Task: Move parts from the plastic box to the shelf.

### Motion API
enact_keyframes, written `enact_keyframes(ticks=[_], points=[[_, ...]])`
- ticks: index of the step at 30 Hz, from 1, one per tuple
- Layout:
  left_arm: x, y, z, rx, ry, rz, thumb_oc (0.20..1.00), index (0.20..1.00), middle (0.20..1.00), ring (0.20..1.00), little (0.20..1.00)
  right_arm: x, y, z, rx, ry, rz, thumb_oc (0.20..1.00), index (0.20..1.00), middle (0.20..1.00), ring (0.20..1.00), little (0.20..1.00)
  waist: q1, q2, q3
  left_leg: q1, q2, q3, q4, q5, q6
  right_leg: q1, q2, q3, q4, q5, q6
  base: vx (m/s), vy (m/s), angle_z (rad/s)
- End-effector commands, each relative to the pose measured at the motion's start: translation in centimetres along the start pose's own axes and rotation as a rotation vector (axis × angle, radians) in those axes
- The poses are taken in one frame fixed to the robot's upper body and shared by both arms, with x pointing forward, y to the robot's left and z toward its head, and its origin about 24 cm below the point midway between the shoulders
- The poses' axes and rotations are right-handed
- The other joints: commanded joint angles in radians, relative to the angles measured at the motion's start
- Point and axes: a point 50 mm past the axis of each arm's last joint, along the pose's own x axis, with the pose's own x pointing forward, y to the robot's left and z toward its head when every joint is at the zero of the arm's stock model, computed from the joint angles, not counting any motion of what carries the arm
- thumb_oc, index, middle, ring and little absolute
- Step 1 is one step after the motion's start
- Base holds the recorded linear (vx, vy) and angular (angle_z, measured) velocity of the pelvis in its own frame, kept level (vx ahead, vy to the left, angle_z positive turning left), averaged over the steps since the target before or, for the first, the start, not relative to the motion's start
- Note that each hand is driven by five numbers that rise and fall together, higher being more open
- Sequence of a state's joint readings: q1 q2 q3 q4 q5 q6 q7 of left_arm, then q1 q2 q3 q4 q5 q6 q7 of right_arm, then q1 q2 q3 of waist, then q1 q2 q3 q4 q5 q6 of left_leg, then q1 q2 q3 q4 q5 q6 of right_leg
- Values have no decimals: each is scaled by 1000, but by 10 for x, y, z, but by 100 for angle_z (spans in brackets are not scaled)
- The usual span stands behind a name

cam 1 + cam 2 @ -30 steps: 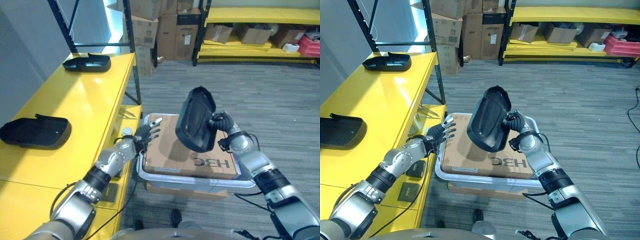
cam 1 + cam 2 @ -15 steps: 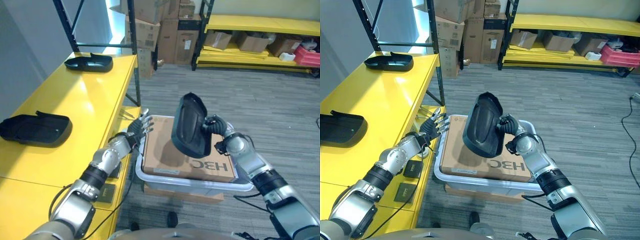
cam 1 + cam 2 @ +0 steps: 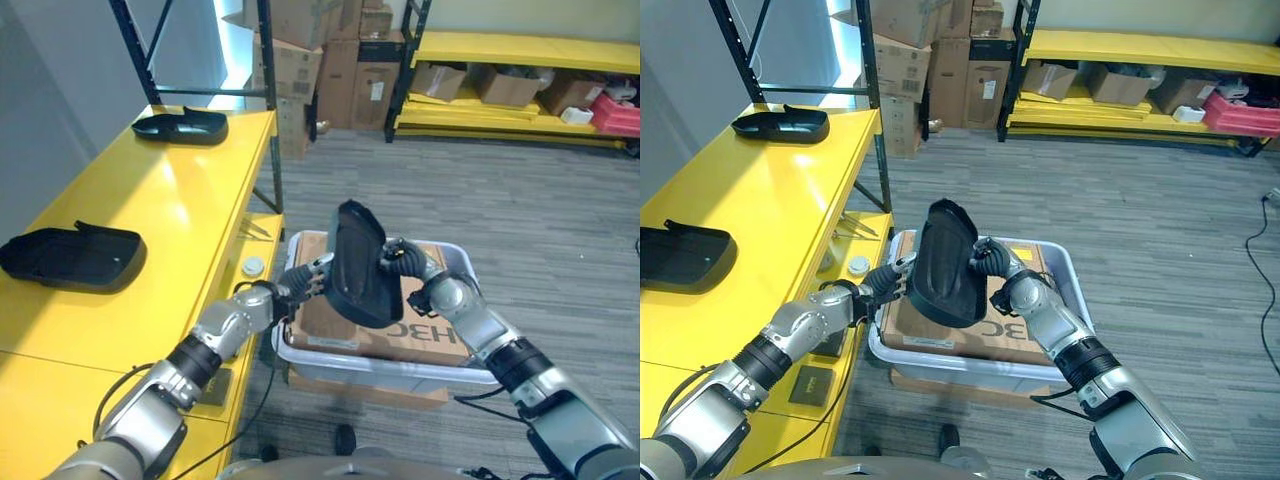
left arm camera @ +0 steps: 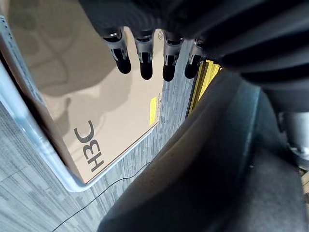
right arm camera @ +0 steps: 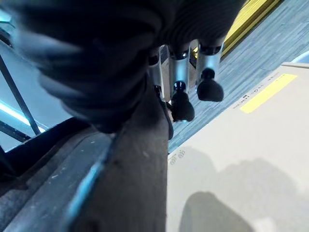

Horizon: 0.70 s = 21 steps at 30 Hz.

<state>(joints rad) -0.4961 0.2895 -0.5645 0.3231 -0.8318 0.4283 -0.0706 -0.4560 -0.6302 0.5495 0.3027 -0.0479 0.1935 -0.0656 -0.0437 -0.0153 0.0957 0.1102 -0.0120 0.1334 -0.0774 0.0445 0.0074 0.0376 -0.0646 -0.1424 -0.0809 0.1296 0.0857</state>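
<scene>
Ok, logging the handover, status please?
Right hand shut on curved black plastic part above the white plastic box. Left hand open, fingers reaching it. Yellow shelf holds two more black parts.

Black part (image 3: 358, 264) held upright above plastic box (image 3: 462, 366).

over the last second the right hand (image 3: 400, 262) has carried the black moulded part (image 3: 357, 264) leftward and lower, from high over the right half of the cardboard box (image 3: 330, 318) to just above its left half, with the part turned more edge-on. the left hand (image 3: 883, 285) has come in from the shelf's edge toward the part, and its straight fingers (image 4: 143, 58) now reach up to the part's left side, where before there was a clear gap between them. the head camera has shifted too, so the grey plastic box (image 3: 467, 362) sits a little more centred.
</scene>
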Motion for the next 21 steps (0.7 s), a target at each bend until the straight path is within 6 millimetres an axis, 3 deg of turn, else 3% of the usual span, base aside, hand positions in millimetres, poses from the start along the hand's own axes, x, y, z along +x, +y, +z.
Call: enact_keyframes(ticks=[1,7,12,15,20,21], points=[[15,-32,30,-20,-108,-106,1000,1000,1000,1000,1000,18,-19,39,-64,-137,-53,200,200,200,200,200,29,-15,-55,-32,13,13,51,-69,-13,6,-21,-5,8,-46,79,0,0,0],[13,-34,34,-206,-169,-112,1000,1000,1000,1000,1000,19,-14,36,-83,-115,-32,200,200,200,200,200,39,-18,-53,-32,12,6,53,-68,-15,12,-22,-12,8,-47,77,0,0,0],[10,-27,31,-201,-172,-118,1000,1000,1000,1000,1000,17,-13,28,-88,-106,-35,200,200,200,200,200,46,-20,-50,-36,11,0,53,-67,-15,13,-23,-20,8,-46,77,0,0,0],[10,-27,29,-170,-154,-130,1000,1000,1000,1000,1000,16,-13,27,-87,-107,-37,200,200,200,200,200,48,-20,-50,-35,10,-2,52,-66,-14,16,-24,-22,7,-46,77,0,0,0],[11,-34,22,19,-104,-189,1000,1000,1000,1000,1000,16,-11,27,-83,-115,-36,200,200,200,200,200,47,-20,-51,-32,9,-6,48,-67,-12,16,-23,-20,7,-47,78,8,5,3],[10,-40,23,126,-84,-214,1000,1000,1000,1000,1000,15,-10,29,-88,-120,-26,200,200,200,200,200,42,-18,-51,-31,9,-4,48,-67,-10,15,-22,-17,8,-49,79,0,0,0]])
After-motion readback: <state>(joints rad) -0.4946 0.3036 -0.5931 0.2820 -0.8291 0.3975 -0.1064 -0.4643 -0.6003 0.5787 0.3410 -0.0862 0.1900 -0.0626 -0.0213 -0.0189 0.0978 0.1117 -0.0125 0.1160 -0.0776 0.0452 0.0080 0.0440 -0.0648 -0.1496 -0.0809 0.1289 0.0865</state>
